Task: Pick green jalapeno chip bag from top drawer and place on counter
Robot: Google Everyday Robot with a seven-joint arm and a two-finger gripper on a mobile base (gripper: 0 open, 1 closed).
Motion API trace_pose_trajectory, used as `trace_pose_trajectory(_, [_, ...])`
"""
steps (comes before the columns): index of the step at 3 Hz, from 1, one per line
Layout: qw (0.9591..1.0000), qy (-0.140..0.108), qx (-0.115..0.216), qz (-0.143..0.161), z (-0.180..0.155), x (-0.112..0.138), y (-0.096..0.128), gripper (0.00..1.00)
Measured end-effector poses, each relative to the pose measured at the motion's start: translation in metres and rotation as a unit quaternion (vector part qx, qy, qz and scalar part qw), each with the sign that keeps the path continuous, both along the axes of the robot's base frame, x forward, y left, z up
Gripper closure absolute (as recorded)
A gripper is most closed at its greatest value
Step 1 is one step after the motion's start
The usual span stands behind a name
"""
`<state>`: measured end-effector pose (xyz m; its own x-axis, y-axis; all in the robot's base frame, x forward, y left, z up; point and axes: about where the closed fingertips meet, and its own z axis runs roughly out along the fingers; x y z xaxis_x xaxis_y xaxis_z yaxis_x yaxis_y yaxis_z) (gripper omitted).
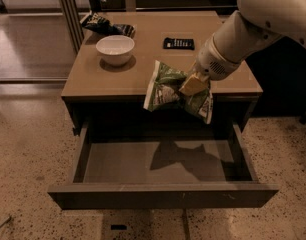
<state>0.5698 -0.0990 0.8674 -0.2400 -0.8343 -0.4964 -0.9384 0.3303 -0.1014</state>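
Note:
My gripper [192, 86] is shut on the green jalapeno chip bag [169, 90], a crumpled light-green and white foil bag. It holds the bag in the air above the open top drawer [163, 194], level with the front edge of the counter [158, 64]. The drawer's bare interior [123, 161] shows only the bag's shadow. My white arm [263, 19] reaches in from the upper right.
On the counter stand a white bowl [115, 49] at the left, a dark snack bag [104, 25] at the back left and a small black flat device [178, 43] at the back middle. Speckled floor surrounds the cabinet.

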Motion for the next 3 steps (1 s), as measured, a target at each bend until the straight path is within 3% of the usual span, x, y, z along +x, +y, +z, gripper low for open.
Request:
trace_pose_trajectory(1, [1.0,0.0,0.0,0.0,0.0,0.0,0.0,1.0])
trace_pose_trajectory(3, [0.999,-0.041,-0.015,-0.011,0.01,0.023,-0.013,1.0])
